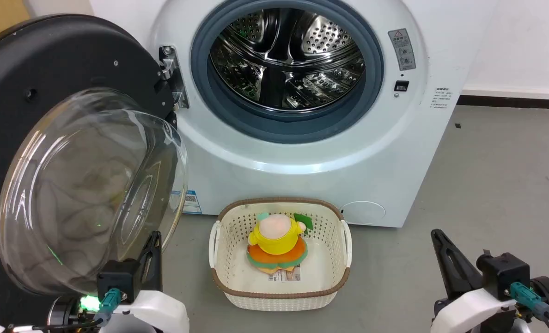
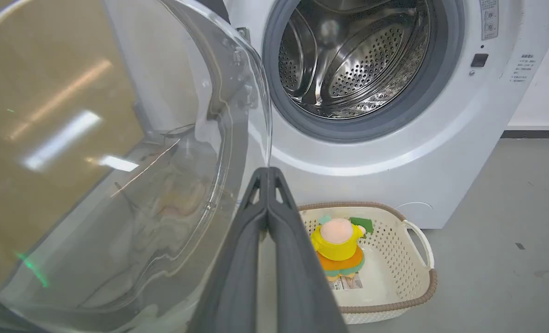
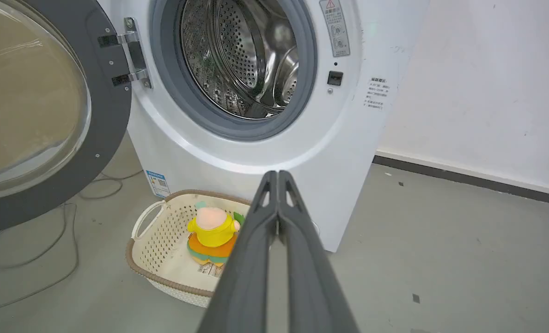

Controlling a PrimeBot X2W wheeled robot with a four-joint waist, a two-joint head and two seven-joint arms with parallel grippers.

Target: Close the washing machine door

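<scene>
The left gripper [image 2: 267, 173], fingers pressed together on nothing, sits low left, just beside the glass bulge [image 2: 154, 152] of the washing machine door [image 1: 80, 175], which hangs wide open at frame left. The right gripper [image 3: 278, 176] is likewise pinched empty. The door looks rigid and hinged, its glass slick and breakable, so I'd push the black rim [image 1: 62, 51].

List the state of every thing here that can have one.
washing machine door: open, swung wide on its hinge.
washing machine: porthole uncovered.
drum: empty.
basket: on the floor, holding a plush toy.
left gripper: shut, empty, close to the door's glass.
right gripper: shut, empty.
</scene>
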